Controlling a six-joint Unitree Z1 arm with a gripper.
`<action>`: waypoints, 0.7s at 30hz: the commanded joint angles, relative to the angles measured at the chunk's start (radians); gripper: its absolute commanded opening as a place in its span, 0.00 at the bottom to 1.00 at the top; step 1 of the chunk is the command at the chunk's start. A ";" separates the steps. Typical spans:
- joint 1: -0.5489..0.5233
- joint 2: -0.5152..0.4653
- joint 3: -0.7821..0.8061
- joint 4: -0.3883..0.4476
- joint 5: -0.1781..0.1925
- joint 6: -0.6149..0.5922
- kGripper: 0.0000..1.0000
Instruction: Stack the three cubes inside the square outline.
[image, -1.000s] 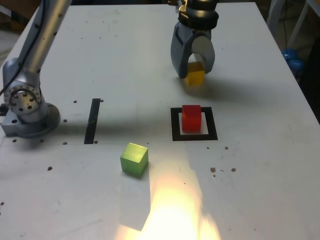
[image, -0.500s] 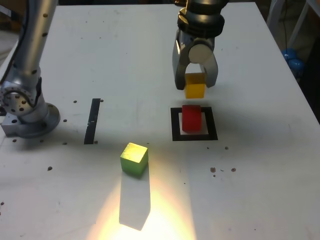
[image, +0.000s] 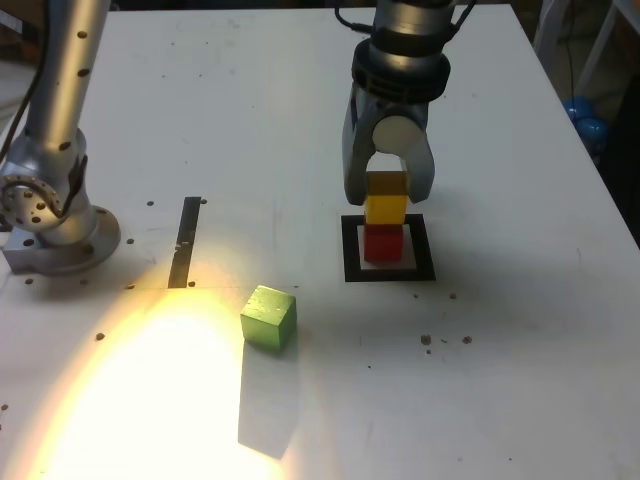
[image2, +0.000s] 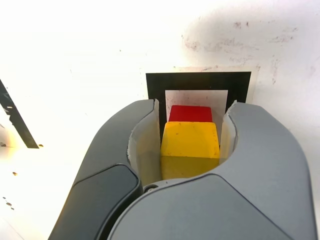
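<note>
My gripper (image: 388, 195) is shut on the yellow cube (image: 386, 200) and holds it directly over the red cube (image: 382, 243). The red cube stands inside the square outline (image: 350, 262), on its white centre. The yellow cube's underside looks to be on or just above the red one; I cannot tell if they touch. In the wrist view the yellow cube (image2: 190, 148) sits between my two grey fingers (image2: 142, 150), with the red cube (image2: 190, 113) and the square outline (image2: 155, 92) beneath it. The green cube (image: 268, 317) lies alone on the table, toward the exterior view's left and nearer the camera.
The arm's grey base (image: 50, 225) stands at the exterior view's left edge. A narrow black strip (image: 185, 240) lies between the base and the outline. A bright patch of light covers the near left part of the white table (image: 520, 330). Blue objects (image: 588, 120) sit beyond the table's right edge.
The gripper has carried the yellow cube toward the camera, from behind the outline to right over the red cube. The light patch has shifted to the left.
</note>
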 joint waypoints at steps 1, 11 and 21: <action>-0.001 -0.007 0.003 -0.004 -0.001 -0.002 0.31; -0.018 -0.013 0.017 -0.017 -0.001 -0.007 0.32; -0.033 -0.019 0.051 -0.061 -0.004 -0.007 0.99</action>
